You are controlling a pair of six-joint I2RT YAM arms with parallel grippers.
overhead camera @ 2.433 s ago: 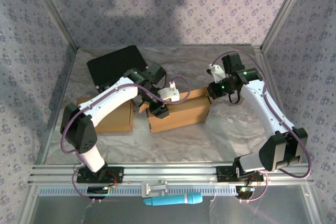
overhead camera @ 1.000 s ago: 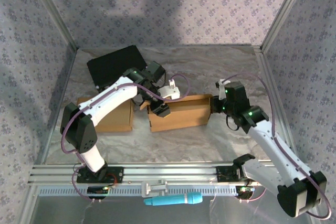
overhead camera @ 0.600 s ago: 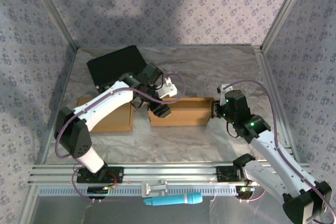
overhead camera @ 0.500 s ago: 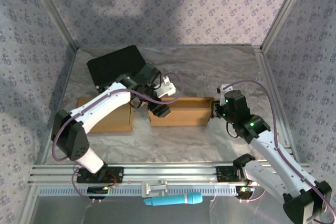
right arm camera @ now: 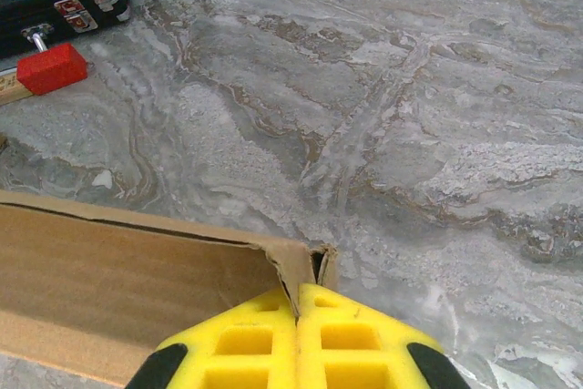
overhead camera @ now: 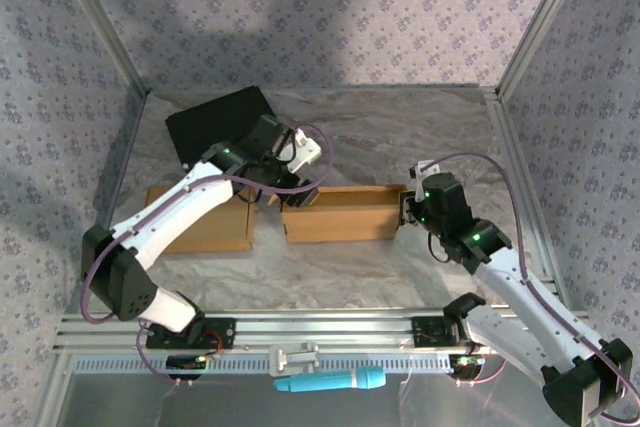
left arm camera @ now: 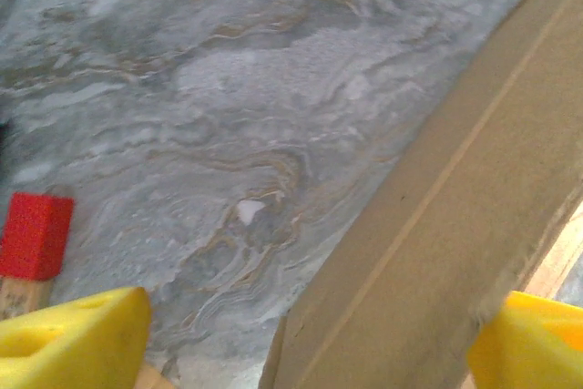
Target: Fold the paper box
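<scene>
Marble tabletop (overhead camera: 400, 127): paper box (overhead camera: 340, 215) at centre; left gripper (left arm camera: 301, 343) spread open over its left end; right gripper (right arm camera: 299, 334) clenched at its right corner; second carton (overhead camera: 205, 222) to its left; black case (overhead camera: 215, 122) behind-left

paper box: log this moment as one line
left gripper: open, straddling box left end | right gripper: shut at box right corner

left gripper (left arm camera: 301, 353): jaws apart | paper box (left arm camera: 455, 225): between them | red block (left arm camera: 35, 236): left, on marble table (left arm camera: 228, 88)
</scene>
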